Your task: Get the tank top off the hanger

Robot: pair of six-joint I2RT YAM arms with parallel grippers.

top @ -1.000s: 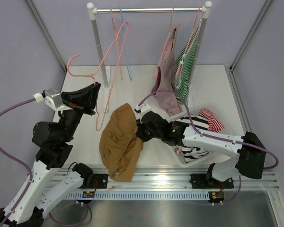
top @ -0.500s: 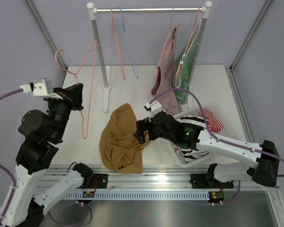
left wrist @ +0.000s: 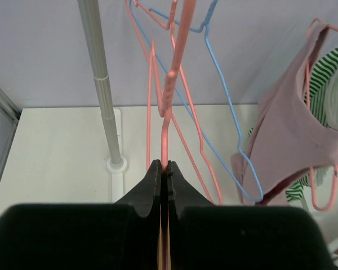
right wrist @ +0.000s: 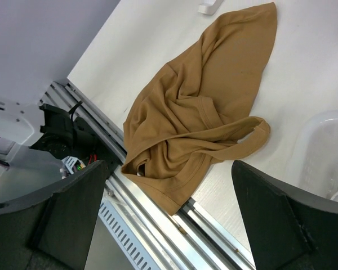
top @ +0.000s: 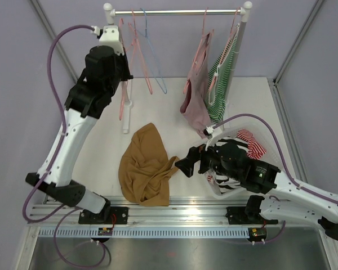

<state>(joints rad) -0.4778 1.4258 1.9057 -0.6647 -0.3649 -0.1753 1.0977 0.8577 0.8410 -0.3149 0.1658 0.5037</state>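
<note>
While the left arm reaches up toward the rail (top: 174, 11), the left gripper (left wrist: 164, 164) has its jaws pressed together on the wire of a bare pink hanger (left wrist: 168, 95). Can't tell if the hanger's hook sits on the rail, since the top runs out of the wrist view. A blue hanger (left wrist: 225, 107) and another pink one hang just beside it, both bare.

The brown tank top (top: 143, 166) is off the hanger. It lies crumpled on the table (top: 101, 152) near the front edge, between the two arm bases, one strap loop sticking out toward the right arm.

The right gripper (right wrist: 168, 164) is spread wide and holds nothing. It hovers above the tank top's right edge, not touching the cloth.

On the right end of the rail, a pink garment (top: 196, 95) and a green-striped garment (top: 221, 79) hang on hangers side by side. A clear bin (top: 265, 138) sits on the table below them, under the right arm, with striped clothes (top: 250, 140) inside.
</note>
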